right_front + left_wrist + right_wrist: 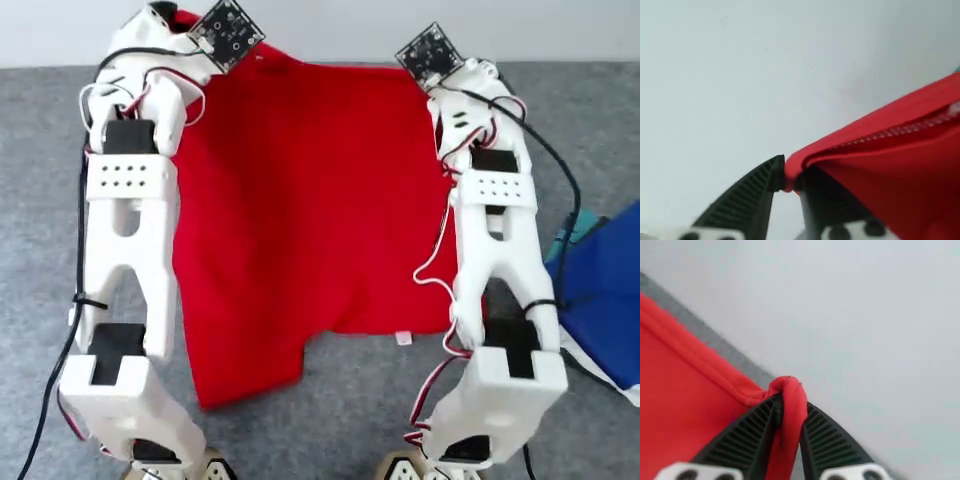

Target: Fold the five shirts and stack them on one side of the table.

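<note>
Left pincer [789,176], right pincer [791,406] grip red shirt [310,200]; blue cloth [602,290] beside.

Red shirt [300,210], grey table [350,400], blue shirt [605,290] perhaps

Grey table [350,410] with red shirt [300,220] and, seemingly, blue shirt [605,290]

- Grey, felt-like table covering [360,400] — it spreads flat to both side edges.
- Plain pale wall [330,30] — it rises behind the table's far edge.
</note>
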Tool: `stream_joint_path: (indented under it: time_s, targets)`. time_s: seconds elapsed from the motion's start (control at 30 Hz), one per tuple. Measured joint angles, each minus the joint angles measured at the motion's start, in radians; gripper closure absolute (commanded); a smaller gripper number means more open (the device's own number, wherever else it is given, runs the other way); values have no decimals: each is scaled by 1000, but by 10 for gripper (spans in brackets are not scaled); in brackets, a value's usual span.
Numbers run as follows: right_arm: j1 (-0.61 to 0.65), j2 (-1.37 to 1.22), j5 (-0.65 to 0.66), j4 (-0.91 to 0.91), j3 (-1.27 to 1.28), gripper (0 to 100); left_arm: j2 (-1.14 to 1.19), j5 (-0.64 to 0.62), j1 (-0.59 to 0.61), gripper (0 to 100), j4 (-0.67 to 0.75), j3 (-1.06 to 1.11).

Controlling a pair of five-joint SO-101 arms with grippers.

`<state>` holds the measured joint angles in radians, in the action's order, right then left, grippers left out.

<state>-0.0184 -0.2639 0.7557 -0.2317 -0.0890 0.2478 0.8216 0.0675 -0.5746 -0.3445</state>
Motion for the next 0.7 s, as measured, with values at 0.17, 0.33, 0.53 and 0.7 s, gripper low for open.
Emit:
stream_joint_path:
  time_s: [0.17,0.33,0.53,0.7]
  targets:
    - [0,-18,0,0,-32,989,11,20,2,985,-20,-18]
    - [0,-18,2,0,-32,989,11,20,5,985,-48,-18]
    - [2,-18,2,-69,-41,989,11,20,5,985,-178,-35]
    - [2,-18,2,-273,-51,989,8,26,5,985,-420,-44]
